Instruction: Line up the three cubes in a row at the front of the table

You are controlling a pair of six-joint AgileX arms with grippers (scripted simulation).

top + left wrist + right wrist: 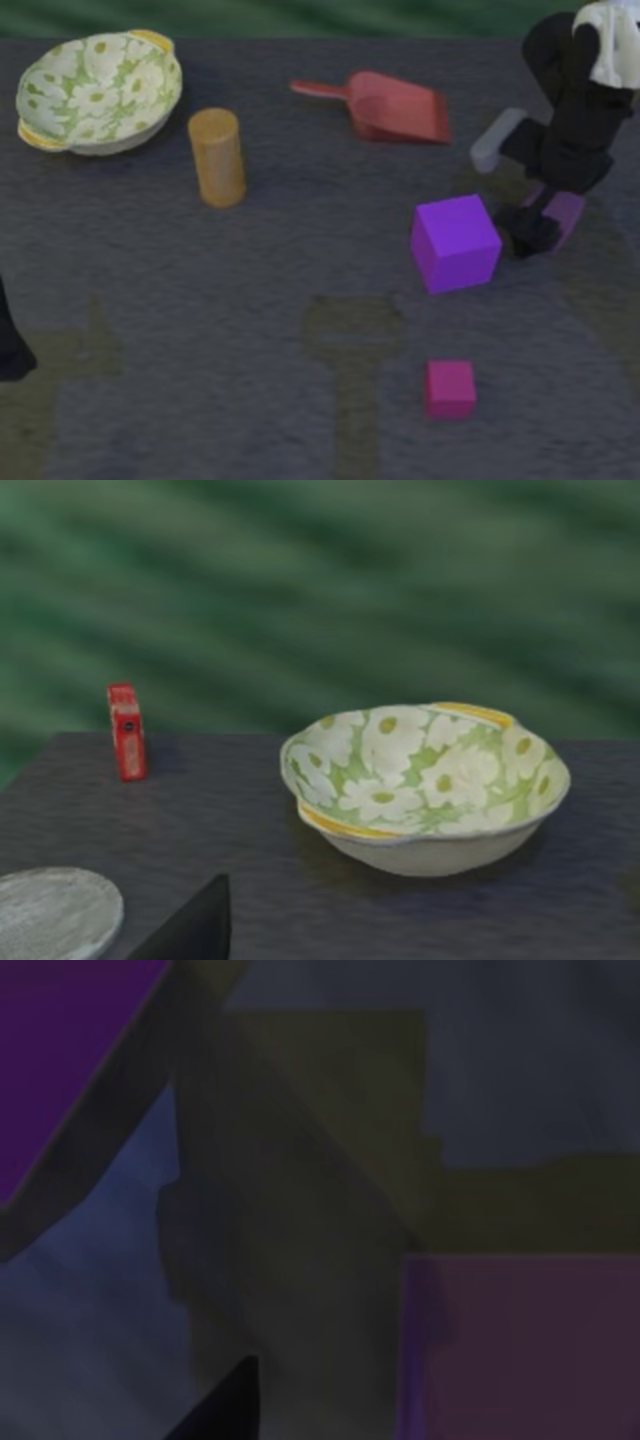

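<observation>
The large bright violet cube [455, 243] sits right of the table's [250, 300] middle. The small magenta-pink cube [450, 388] lies nearer the front, straight below it in the top view. At the right, the dull purple cube [568, 212] is partly covered by my right gripper [540, 222], which hangs low over it and looks open. In the dim right wrist view, one dark fingertip [225, 1400] shows, with the purple cube [525, 1350] beside it and the violet cube [60, 1050] farther off. My left arm [12, 355] is parked at the left edge, open, one fingertip [205, 920] showing.
A flowered bowl [98, 90] stands at the back left, with an amber cylinder [217, 156] beside it. A red dustpan [395, 105] lies at the back, and a grey-white object [497, 140] next to the right arm. The left wrist view shows a small red box [127, 732] and a grey plate [55, 910].
</observation>
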